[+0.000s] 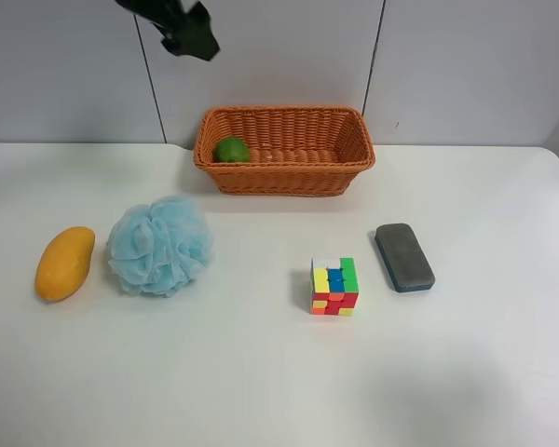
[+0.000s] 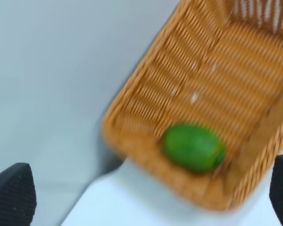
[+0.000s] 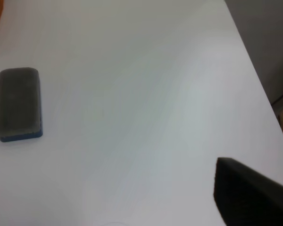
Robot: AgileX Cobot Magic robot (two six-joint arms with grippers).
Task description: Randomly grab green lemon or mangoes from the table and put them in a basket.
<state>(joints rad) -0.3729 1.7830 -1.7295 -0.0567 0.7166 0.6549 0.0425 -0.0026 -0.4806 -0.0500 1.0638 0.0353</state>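
Observation:
The green lemon lies inside the orange-brown wicker basket, at its left end in the exterior high view. The left wrist view shows the lemon on the basket's floor. My left gripper hangs open and empty above and beside that end of the basket, apart from the lemon. The orange-yellow mango lies on the white table at the far left. Of my right gripper only one dark finger shows, above bare table.
A fluffy light-blue bath pouf sits right beside the mango. A colour cube stands mid-table. A grey and blue eraser lies to its right. The table's edge runs near the right gripper.

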